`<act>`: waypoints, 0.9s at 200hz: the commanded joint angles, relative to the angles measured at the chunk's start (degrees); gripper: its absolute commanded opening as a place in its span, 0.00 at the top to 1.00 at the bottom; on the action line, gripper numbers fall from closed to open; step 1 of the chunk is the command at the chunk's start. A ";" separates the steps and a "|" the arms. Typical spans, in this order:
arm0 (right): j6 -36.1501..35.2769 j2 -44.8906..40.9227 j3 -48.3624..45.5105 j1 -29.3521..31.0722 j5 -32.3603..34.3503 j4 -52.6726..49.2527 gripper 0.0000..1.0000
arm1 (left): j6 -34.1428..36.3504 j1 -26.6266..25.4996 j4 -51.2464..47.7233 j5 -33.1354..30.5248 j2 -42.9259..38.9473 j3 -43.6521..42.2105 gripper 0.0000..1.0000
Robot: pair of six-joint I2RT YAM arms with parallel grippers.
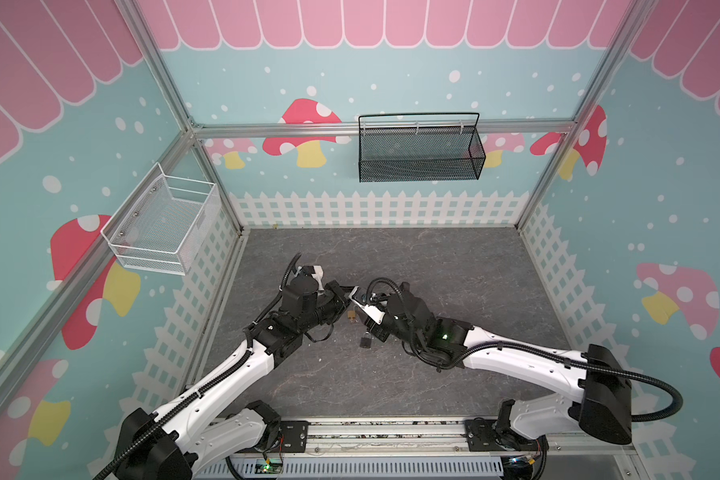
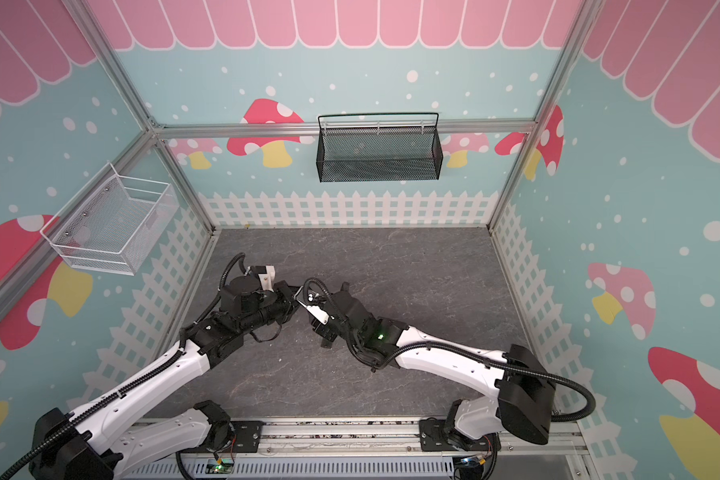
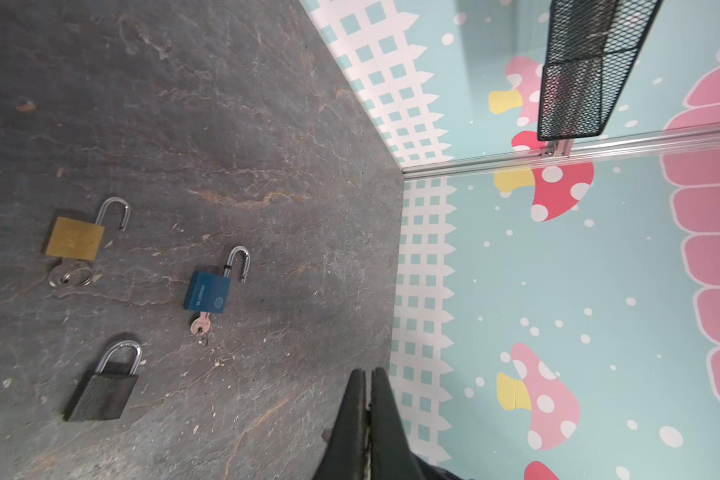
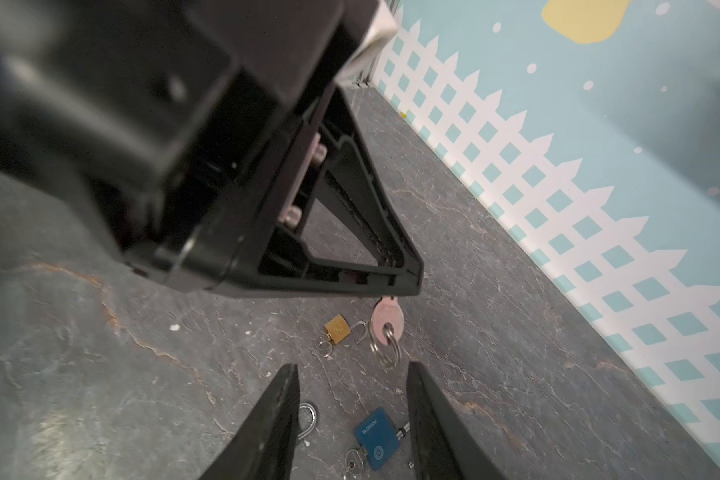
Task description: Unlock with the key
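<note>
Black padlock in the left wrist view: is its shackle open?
No, the black padlock has its shackle closed into the body, while the brass padlock and blue padlock show open shackles.

Both arms come up from the bottom edge in both top views and bend in toward the middle of the frame. The left arm (image 1: 225, 374) comes from the lower left and the right arm (image 1: 516, 363) from the lower right, so the wrists end up pretty much nose to nose. The left gripper (image 4: 410, 284) is pinched tight, fingers flat together, with the key (image 4: 387, 320) dangling out of its tip. The right gripper (image 4: 352, 370) points straight at it from close by, jaws spread apart and nothing between them. The tips are near each other but apart.
</note>
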 commanded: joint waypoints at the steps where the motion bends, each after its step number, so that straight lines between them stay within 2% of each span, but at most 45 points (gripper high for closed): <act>1: 4.52 -4.52 0.20 -3.18 -9.91 -3.13 0.51 | 4.16 0.57 4.96 -0.40 -1.05 -0.66 1.00; 28: 12.95 -7.05 0.30 -12.32 -29.29 -4.26 0.49 | 8.27 0.54 12.86 0.89 -1.58 -2.56 1.00; 49: 19.32 -6.76 0.76 -17.60 -41.60 -3.67 0.49 | 12.47 0.53 17.22 2.30 -1.74 -3.32 1.00; 68: 25.02 -5.36 1.14 -21.70 -50.21 -1.95 0.49 | 16.88 0.44 21.14 3.87 -1.43 -3.49 1.00; 93: 35.62 -5.29 -1.67 -27.04 -59.51 7.62 0.49 | 20.03 0.22 29.82 5.85 -0.89 -5.36 1.00; 108: 39.64 -4.58 -2.53 -28.13 -62.88 12.32 0.49 | 20.78 -0.06 33.11 6.68 -0.12 -5.60 1.00; 146: 45.60 -1.26 -2.66 -29.24 -65.10 20.92 0.54 | 22.78 -1.14 38.48 7.15 1.45 -5.94 1.00; 160: 48.90 0.13 -2.99 -29.24 -66.48 25.53 0.54 | 23.17 -1.38 38.46 7.23 1.89 -5.50 1.00; 180: 50.01 1.37 -2.53 -29.19 -66.21 27.53 0.54 | 23.75 -1.77 38.26 7.56 2.66 -5.08 1.00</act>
